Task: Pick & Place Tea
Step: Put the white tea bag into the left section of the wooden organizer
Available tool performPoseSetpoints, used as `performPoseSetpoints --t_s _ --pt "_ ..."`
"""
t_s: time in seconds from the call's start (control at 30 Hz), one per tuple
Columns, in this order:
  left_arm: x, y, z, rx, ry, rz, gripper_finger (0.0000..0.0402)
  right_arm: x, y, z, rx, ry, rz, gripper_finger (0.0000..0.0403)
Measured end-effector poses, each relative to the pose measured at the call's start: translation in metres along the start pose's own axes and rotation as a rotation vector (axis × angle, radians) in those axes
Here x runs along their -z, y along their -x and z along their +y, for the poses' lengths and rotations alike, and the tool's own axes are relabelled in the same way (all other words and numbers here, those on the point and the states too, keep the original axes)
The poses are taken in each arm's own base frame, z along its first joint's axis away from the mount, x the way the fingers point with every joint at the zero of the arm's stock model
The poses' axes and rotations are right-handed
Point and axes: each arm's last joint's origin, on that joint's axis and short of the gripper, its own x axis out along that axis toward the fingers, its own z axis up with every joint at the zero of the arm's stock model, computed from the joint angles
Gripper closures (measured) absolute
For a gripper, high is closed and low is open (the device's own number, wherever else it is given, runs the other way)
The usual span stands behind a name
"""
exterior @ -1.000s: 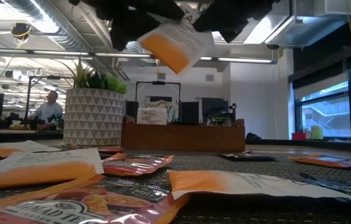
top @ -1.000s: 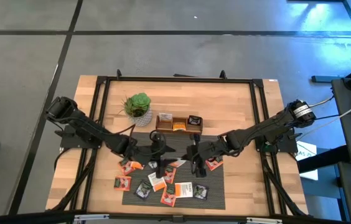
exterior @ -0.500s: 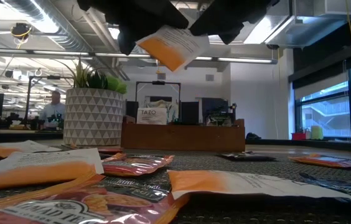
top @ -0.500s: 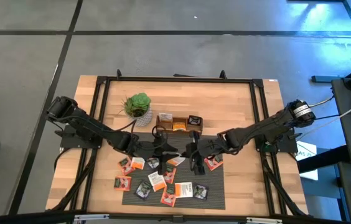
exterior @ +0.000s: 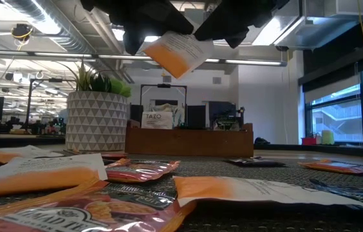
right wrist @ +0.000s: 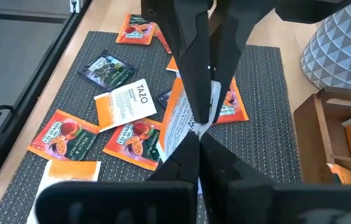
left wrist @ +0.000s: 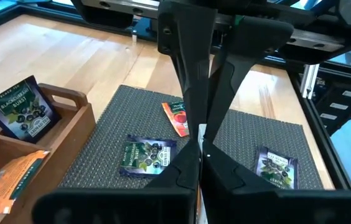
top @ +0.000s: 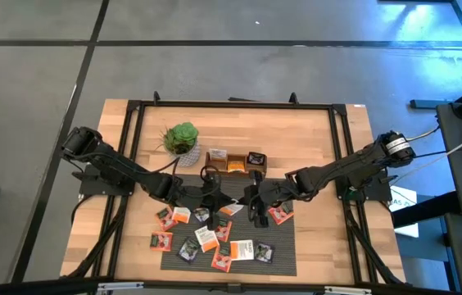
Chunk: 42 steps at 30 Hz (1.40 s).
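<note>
Your right gripper (right wrist: 199, 134) is clamped on a white-and-orange tea sachet (exterior: 178, 53), holding it in the air above the dark mat (top: 284, 246), just in front of the wooden tray (top: 235, 161). Your left gripper (top: 215, 199) has its fingers pressed together right beside that same sachet. In the low view both dark grippers crowd the sachet's upper edge, so you cannot tell whether the left fingers actually pinch it or only close next to it; its own wrist view shows the fingertips meeting with just a thin pale sliver between them.

The other tea sachets (top: 206, 239) lie scattered flat on the mat, orange-red, white and dark ones mixed. Several already stand in the tray's compartments. In the high view the arms cover the sachets nearest the tray. The potted plant (top: 182, 140) stands beside the tray's left end.
</note>
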Motion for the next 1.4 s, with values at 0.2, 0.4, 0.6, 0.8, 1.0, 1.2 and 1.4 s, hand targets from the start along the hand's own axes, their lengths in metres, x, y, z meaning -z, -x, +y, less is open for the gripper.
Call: performPoseSetpoints --t_s 0.2,0.4,0.6,0.8,1.0,1.2,1.4 --pt "0.0 0.0 0.0 -0.001 -0.033 -0.001 0.0399 0.0 0.0 0.0 0.0 0.0 0.001 0.0392" --pt "0.0 0.0 0.0 -0.01 -0.033 -0.005 0.0399 0.001 0.0 0.0 0.004 0.011 0.01 0.0387" --pt "-0.007 0.016 -0.003 -0.053 -0.068 -0.035 0.0399 0.006 0.007 -0.004 0.01 -0.002 0.089 0.0318" --pt "0.009 0.039 0.009 -0.079 0.003 -0.172 0.0399 -0.005 0.027 -0.02 0.042 0.004 0.044 0.0232" --pt "0.035 0.052 0.026 -0.033 0.016 -0.39 0.0399 -0.011 0.032 -0.033 0.071 0.057 0.014 0.0197" --pt "0.042 0.05 0.04 -0.069 -0.002 -0.386 0.0399 -0.042 0.037 -0.065 0.002 0.04 -0.066 0.0204" --pt "0.039 0.047 0.047 -0.075 -0.02 -0.388 0.0399 -0.057 0.021 -0.089 -0.089 0.062 -0.079 0.0225"
